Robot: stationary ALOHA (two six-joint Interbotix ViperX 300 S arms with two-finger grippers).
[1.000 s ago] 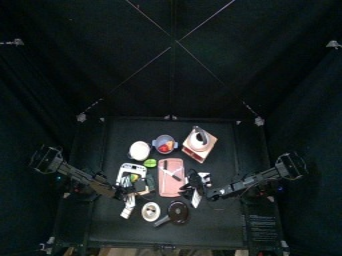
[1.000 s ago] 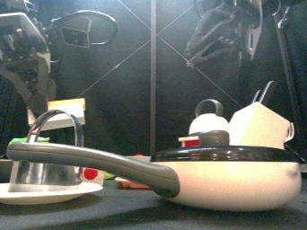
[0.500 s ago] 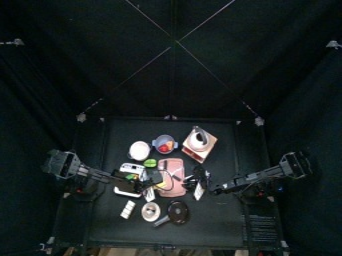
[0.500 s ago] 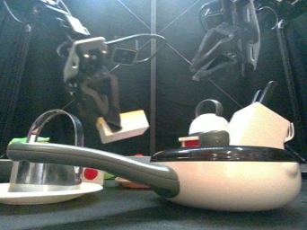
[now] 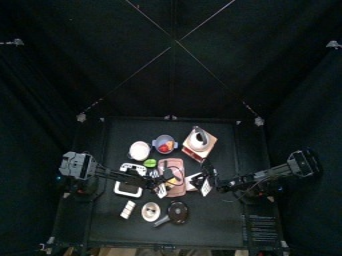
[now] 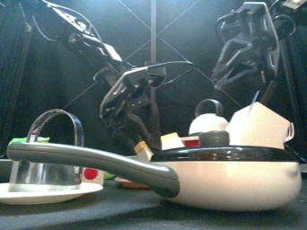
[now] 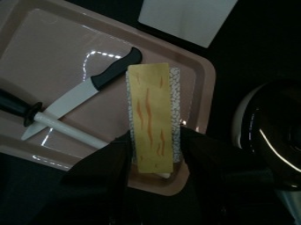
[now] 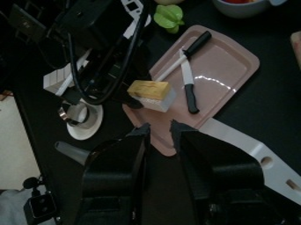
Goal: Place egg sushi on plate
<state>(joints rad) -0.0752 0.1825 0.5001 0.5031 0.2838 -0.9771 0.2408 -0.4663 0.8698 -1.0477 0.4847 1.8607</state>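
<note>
Setting: small black table (image 5: pixel 227 128) inside a pen of black curtains, crowded with kitchenware.

Pink tray (image 7: pixel 70 53): lies mid-table; rounded corners, shallow rim. Judged to be the "plate" of the task, though a white saucer (image 6: pixel 42 192) also stands at the near left.

Knife (image 7: pixel 83 88): black handle, white blade, flat on the tray, just beside the sushi's path.

Egg sushi (image 7: pixel 153 119): a yellow block with a pale speckled side, pinched lengthwise in the left gripper and hanging above the tray, not resting on it.

Left gripper (image 7: pixel 156 171): jaws spread fairly wide, pressed onto the near end of the block, pointing down over the tray.

Right gripper (image 8: pixel 160 132): hovers to the right of the tray, holding nothing; its jaws stand a little apart.

Saucepan (image 6: pixel 228 175): cream body, dark rim, long handle; nearest the front edge, hiding much of the tray from the front.

Handling, judged: light and stiff for its look, likely a toy; smooth flanks may slip. Best held across the long flat sides, as now. A low release should stop it tipping against the knife.
</note>
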